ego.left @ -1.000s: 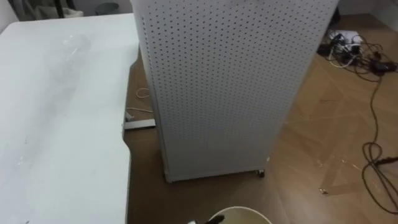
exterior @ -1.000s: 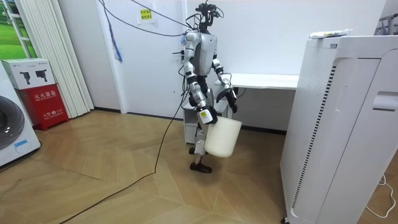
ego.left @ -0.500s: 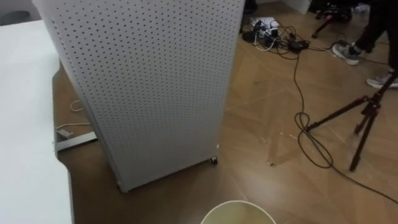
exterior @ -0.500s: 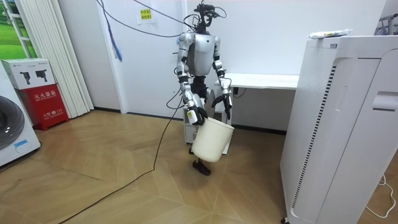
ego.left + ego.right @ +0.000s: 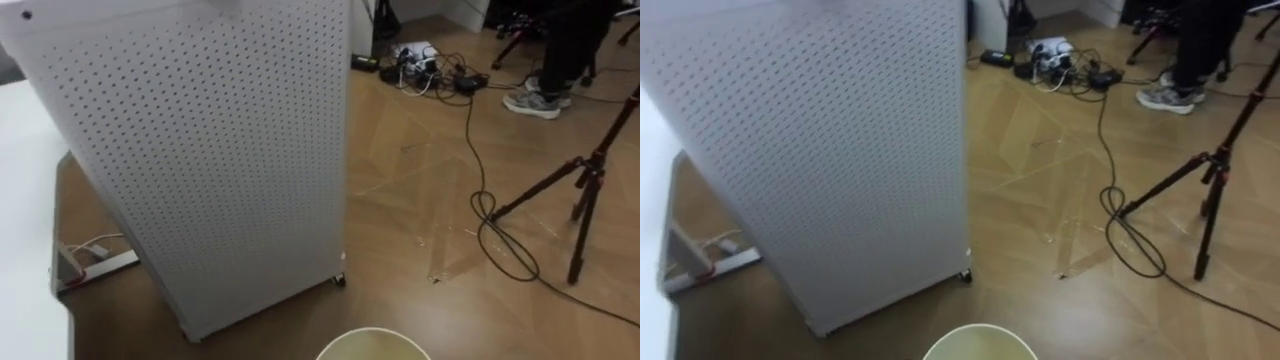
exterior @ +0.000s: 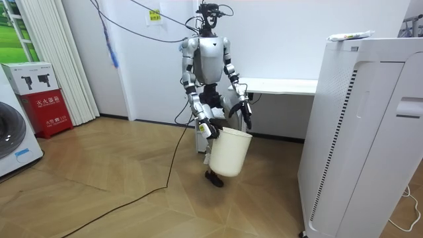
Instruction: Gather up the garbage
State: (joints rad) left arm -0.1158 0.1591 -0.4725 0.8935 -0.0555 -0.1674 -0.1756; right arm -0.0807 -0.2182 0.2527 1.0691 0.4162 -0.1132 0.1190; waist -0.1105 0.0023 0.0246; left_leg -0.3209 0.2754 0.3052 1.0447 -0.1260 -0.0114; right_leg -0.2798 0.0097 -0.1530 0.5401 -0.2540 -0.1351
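Bucket cut off below, rim gripped by right hand; left hand unreadable. Open floor right of cabinet.

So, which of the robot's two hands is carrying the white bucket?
The right hand, on the room view's left: it grips the rim of the white bucket. The left hand hangs apart from the bucket.

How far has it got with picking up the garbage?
Done: it has a bucket to collect in, gripped at the rim by its right robot hand. In hand: it stands carrying it by the perforated white cabinet. Left: all the picking itself; I see no garbage picked up, and the bucket's contents are hidden. The left robot hand hangs idle.
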